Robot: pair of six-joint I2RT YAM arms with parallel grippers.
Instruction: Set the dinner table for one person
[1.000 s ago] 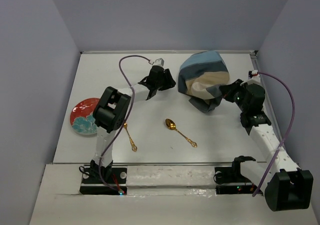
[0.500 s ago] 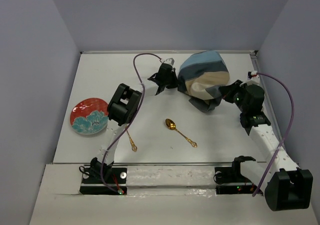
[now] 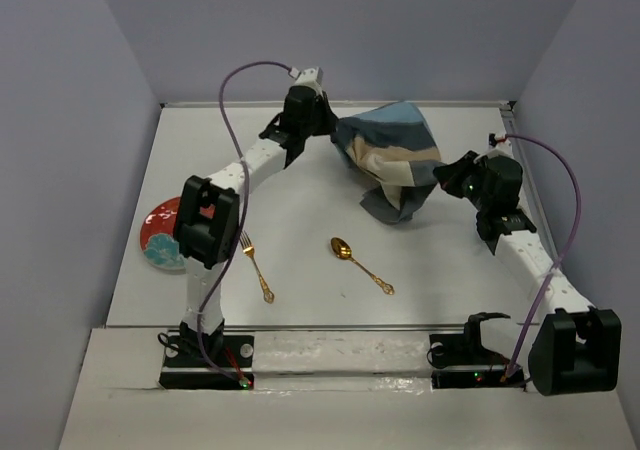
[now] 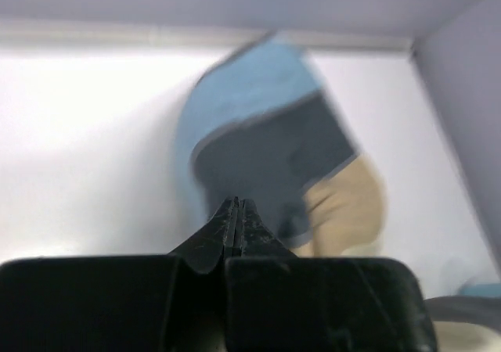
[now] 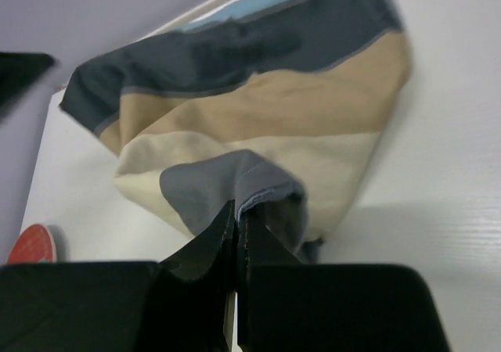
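On the white tabletop (image 3: 300, 195), which runs from front rail to back wall, a gold fork (image 3: 256, 268) and spoon (image 3: 361, 265) lie nearest me. The red plate (image 3: 160, 232) sits to the left, half behind my arm. Farther back, my right claw (image 5: 236, 208) pinches the striped placemat (image 3: 395, 155) by its grey edge. My left claw (image 4: 237, 205), pressed together, seems to hold nothing, though that view is blurred. A second held edge should let me stretch it flat.

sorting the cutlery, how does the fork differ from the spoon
The fork ends in thin tines; the spoon ends in a rounded bowl. The fork lies to the left, near the plate; the spoon lies farther right, on its own. Both are gold and lie flat, heads toward the far side, handles slanting near-right.
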